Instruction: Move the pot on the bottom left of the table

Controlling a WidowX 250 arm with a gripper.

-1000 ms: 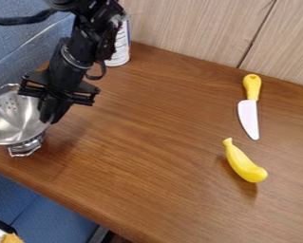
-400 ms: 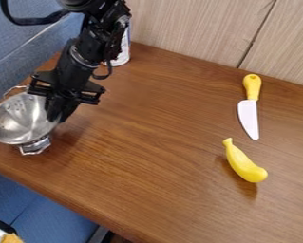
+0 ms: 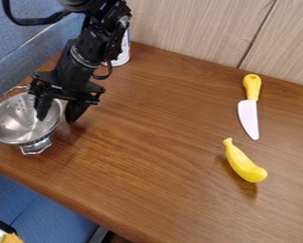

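Wooden table (image 3: 154,142): gripper (image 3: 56,119) partly hides pot (image 3: 15,124), arm (image 3: 84,53) partly hides can (image 3: 124,53).

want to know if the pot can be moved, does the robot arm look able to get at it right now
Probably yes: the gripper is right at the pot, its jaws open, one inside it and one outside, and nothing visible seems in the way of closing on it.

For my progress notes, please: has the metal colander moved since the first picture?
Yes, slightly: the metal colander has shifted rightward in the view, nearer the unmoved banana.
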